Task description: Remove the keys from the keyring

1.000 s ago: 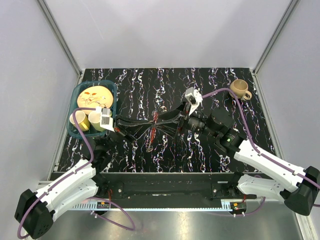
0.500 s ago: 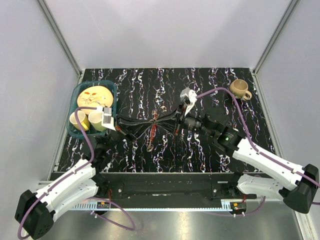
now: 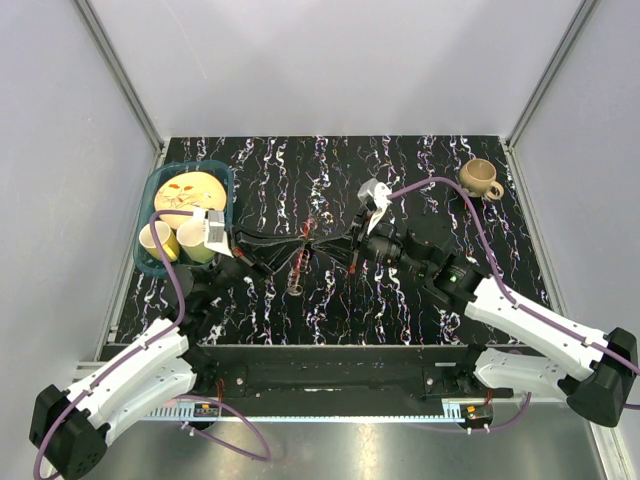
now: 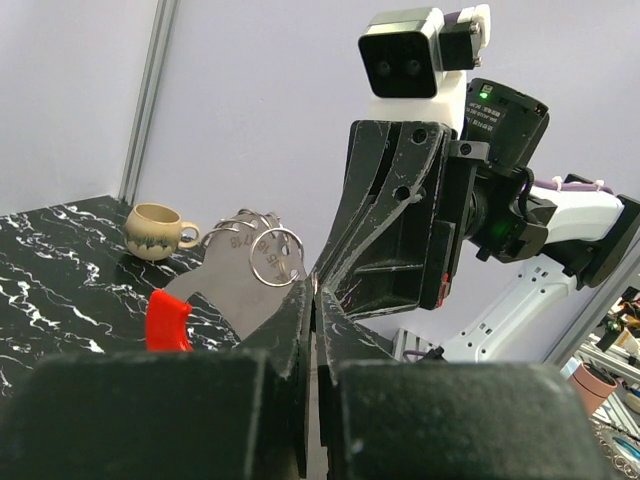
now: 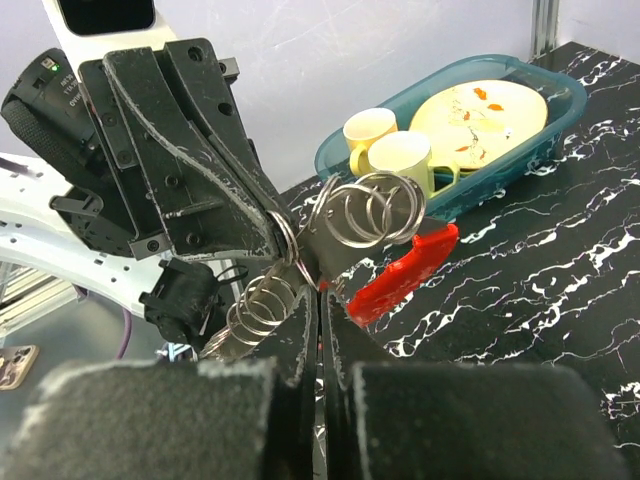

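Over the middle of the table my two grippers meet tip to tip on the bunch. The left gripper (image 3: pixel 299 247) (image 4: pixel 314 292) is shut, a sliver of the keyring's wire in its slit. The right gripper (image 3: pixel 320 248) (image 5: pixel 321 290) is shut too, and a thin loop of the keyring (image 5: pixel 296 256) runs into its tips. Coiled silvery rings (image 5: pixel 372 211) (image 4: pixel 275 256) and a flat grey key (image 4: pixel 232 277) fan out beside the tips, with the red piece (image 5: pixel 404 272) (image 4: pixel 167 319) below them. Part of the bunch (image 3: pixel 297 284) hangs down toward the table.
A teal basket (image 3: pixel 224 176) (image 5: pixel 572 104) at the left holds a yellow plate (image 3: pixel 190 190) and two cups (image 3: pixel 163 243). A tan mug (image 3: pixel 480 178) (image 4: pixel 156 231) stands at the back right. Purple cables arc over both arms.
The right gripper was open a second ago and has shut on the bunch. Its arm sank a little, its tips already beside the left gripper's. The left gripper stayed shut.
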